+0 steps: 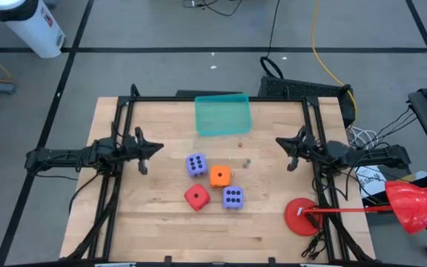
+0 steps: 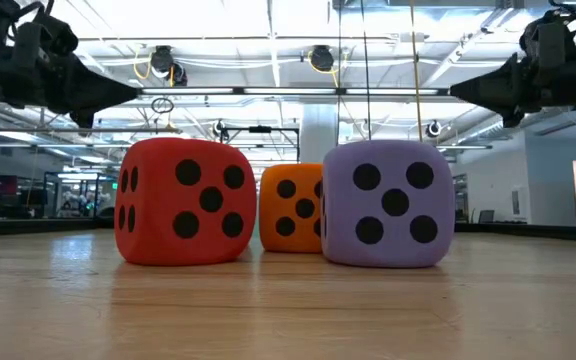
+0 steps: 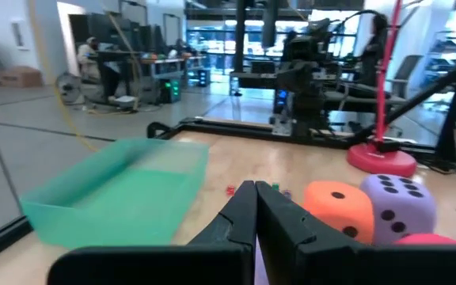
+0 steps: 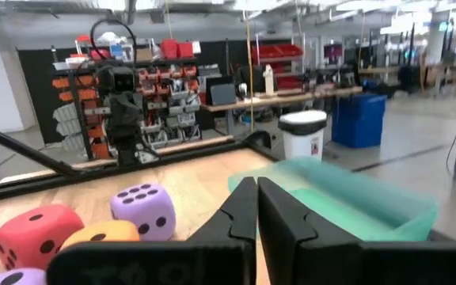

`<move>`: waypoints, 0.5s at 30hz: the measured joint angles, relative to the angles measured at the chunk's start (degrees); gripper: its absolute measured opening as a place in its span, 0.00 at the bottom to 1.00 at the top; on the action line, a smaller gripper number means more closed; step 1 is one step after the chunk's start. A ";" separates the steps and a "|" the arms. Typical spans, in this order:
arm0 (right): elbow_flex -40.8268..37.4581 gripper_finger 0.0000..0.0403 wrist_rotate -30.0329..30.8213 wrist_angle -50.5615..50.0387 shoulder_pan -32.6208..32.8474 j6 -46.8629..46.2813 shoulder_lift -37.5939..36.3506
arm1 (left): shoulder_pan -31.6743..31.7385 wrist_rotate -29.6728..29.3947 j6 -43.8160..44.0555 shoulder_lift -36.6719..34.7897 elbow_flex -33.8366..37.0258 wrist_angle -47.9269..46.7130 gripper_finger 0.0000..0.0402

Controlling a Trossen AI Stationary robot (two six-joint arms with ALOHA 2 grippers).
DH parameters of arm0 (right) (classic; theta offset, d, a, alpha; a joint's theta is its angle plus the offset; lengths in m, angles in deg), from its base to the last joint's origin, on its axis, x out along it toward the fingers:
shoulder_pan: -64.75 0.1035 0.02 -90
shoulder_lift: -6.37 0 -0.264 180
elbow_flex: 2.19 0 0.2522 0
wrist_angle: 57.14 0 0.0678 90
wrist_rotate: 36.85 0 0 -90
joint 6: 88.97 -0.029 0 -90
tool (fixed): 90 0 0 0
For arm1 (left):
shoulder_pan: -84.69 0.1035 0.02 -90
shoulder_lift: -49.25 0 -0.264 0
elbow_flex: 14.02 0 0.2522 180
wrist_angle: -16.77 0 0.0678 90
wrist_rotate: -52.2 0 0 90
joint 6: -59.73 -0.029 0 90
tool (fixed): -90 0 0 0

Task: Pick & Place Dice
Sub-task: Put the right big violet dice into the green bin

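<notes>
Four dice sit grouped at the middle of the table (image 1: 273, 222): one purple die (image 1: 196, 165) toward the far side, the orange die (image 1: 219, 176) just beside it, the red die (image 1: 196, 196) and a second purple die (image 1: 233, 197) nearer the front edge. None is held.

A green tray (image 1: 222, 115) lies at the far edge, near the cluster; judged to be the drop point, it is empty.

The left gripper (image 1: 145, 150) hangs above the left side, fingers pressed together on nothing. The right gripper (image 1: 290, 151) mirrors it on the right, likewise pressed together and empty. Both face the dice from well apart, which reads as a rest pose; no pick is begun.

A red disc (image 1: 302, 216) stands at the front right corner, apart from the dice.
</notes>
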 joint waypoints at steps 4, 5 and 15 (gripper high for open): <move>0.96 0.01 0.02 6.25 0.00 -0.07 0.50 | 0.04 -2.49 0.01 0.00 0.00 0.20 0.02; 2.22 0.01 0.00 6.51 0.02 -0.77 1.07 | 0.07 -3.39 -0.04 0.00 0.00 0.20 0.02; 25.65 0.01 -1.59 -13.18 3.39 -2.13 23.43 | 0.26 -9.21 -2.39 0.02 0.00 4.43 0.02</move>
